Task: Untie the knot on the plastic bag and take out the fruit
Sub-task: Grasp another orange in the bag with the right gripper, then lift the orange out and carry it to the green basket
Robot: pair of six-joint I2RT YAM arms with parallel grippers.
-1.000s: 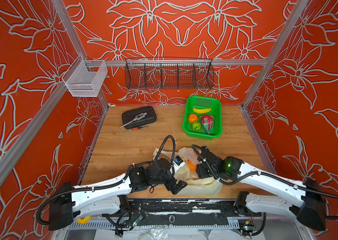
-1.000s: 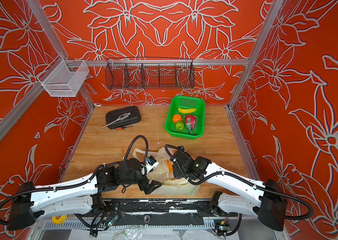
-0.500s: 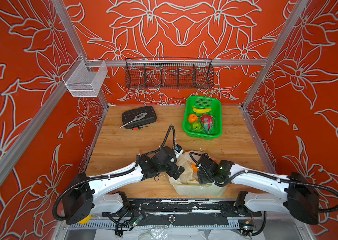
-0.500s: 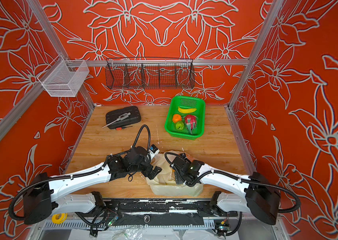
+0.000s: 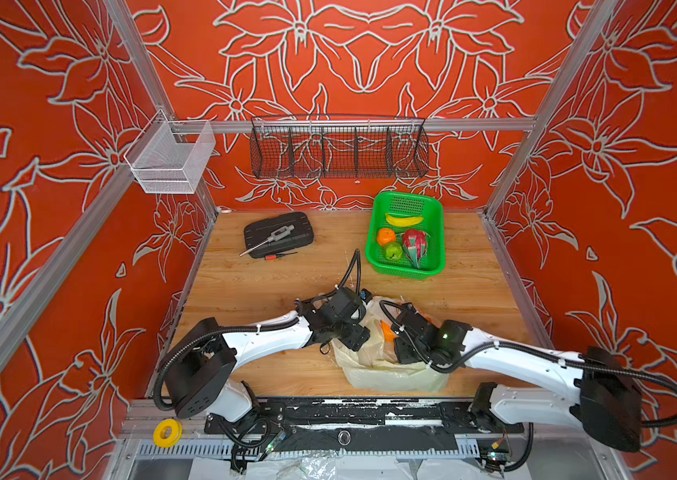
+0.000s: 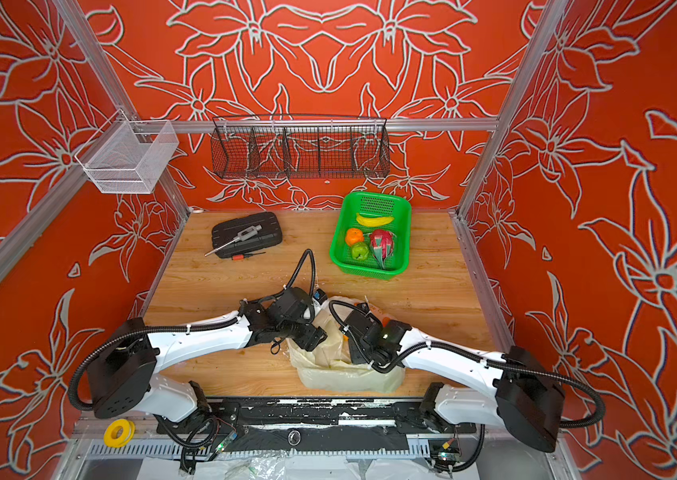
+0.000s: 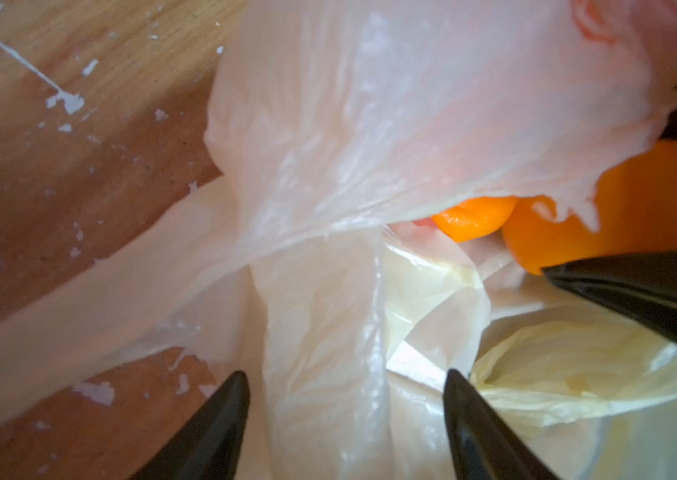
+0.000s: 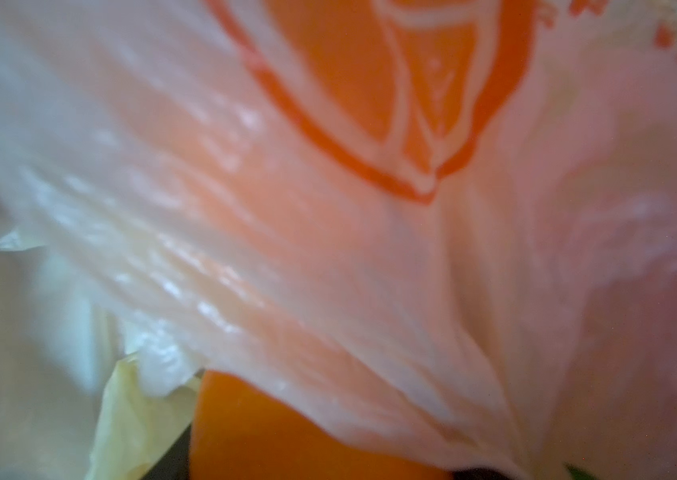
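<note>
Plastic bag point(image 5: 374, 374) lies at 6 o'clock on the table point(image 5: 266, 291), mouth gaping, with an orange fruit point(image 7: 640, 199) showing inside. L gripper point(image 7: 345, 378) is at the bag's 10 o'clock, jaws apart w/ a bag fold btwn them, not pinched. R gripper point(image 5: 397, 338) is at the bag's 1 o'clock, fingers point(image 7: 640, 291) either side of that orange fruit; can't tell if it's gripping. Green basket point(image 5: 439, 232) w/ dragon fruit point(image 5: 414, 247) sits at 1 o'clock, black case point(image 5: 278, 235) at 11.

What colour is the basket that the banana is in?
Bright green. The basket holding the banana shows best in both top views.
</note>
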